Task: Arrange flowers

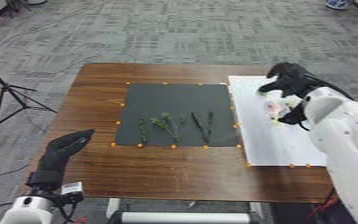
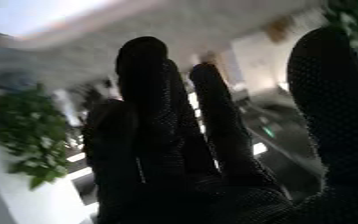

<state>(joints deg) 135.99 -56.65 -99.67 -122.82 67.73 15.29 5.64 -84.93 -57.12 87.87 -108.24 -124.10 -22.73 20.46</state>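
Green sprigs (image 1: 167,124) at frame centre appear light, pliable and easily crushed, best pinched low on the stem; right hand (image 1: 292,80), upper right, and left hand (image 1: 67,144), lower left, stand open.

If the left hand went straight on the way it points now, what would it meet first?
Most likely the left side of the dark mat, ahead of the left hand. Its height above the table is unclear, so it might pass over instead.

No readable text, labels or numbers anywhere.
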